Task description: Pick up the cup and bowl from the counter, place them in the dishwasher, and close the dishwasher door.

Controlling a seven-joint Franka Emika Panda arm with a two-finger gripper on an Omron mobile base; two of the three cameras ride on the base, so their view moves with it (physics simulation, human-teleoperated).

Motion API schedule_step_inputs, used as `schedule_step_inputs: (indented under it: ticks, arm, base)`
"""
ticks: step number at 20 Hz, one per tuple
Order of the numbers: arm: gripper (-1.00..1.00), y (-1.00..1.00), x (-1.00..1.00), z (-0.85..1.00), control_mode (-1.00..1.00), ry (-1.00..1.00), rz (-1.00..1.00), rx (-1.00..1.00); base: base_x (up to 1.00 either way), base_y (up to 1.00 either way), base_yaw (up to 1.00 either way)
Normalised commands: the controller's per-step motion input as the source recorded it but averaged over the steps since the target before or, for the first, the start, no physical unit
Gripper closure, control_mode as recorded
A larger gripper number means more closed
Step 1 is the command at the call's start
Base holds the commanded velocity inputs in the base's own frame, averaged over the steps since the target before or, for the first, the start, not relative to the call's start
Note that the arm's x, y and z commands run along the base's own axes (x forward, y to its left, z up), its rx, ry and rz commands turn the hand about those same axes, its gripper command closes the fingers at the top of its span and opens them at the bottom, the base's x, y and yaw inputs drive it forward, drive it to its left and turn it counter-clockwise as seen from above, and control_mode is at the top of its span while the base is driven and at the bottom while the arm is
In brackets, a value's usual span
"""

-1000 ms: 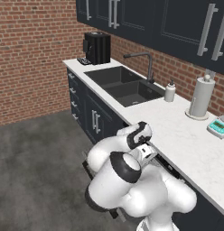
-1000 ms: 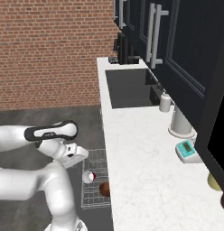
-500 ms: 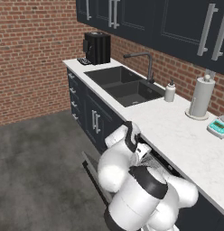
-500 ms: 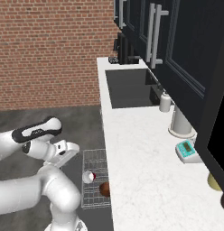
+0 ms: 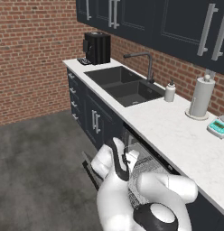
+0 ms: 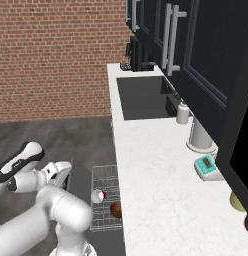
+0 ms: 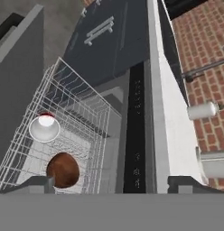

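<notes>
- While poised over the pulled-out rack, gripper spread wide, nothing between the tips.
- Cup and bowl lying in the rack of the dishwasher, close together, below the edge of the counter; only the door left to deal with, by judgement.
- Risk: rack standing out over the dishwasher door; if swung up with the rack not pushed home, likely to jam against the wire or jolt the cup over.
- Risk: bulky arm links hanging close beside the open door; could foul it on the way up.
- Risk: smooth flat panel, handle bar on its outer face; open tips prone to slip off its edge.
- Hard to tell: whether cup and bowl touch, and whether the bowl rests upright or tipped.
- Hidden: hinge line and far end of the door, cut off or masked by the arm in both base views.
</notes>
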Motion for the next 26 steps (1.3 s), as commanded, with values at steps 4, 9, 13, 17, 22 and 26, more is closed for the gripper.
schedule_step_inputs:
  ticks: [4,9,13,17,22,26]
  arm:
    - [-1.0,1.0,0.0,0.17,-1.0,0.19,0.0,-0.21]
    - [-1.0,1.0,0.0,0.09,-1.0,0.26,-0.01,-0.23]
    - [-1.0,1.0,0.03,0.0,-1.0,0.29,0.0,-0.24]
    - [-1.0,1.0,0.05,0.0,-1.0,0.22,0.0,-0.27]
    - [-1.0,1.0,0.09,-0.17,-1.0,0.12,0.0,-0.29]
    - [-1.0,1.0,0.11,-0.42,-1.0,0.02,0.0,-0.3]
  base:
    - [0.0,0.0,0.0]
    - [0.0,0.0,0.0]
    - [0.0,0.0,0.0]
    - [0.0,0.0,0.0]
    - [0.0,0.0,0.0]
    - [0.0,0.0,0.0]
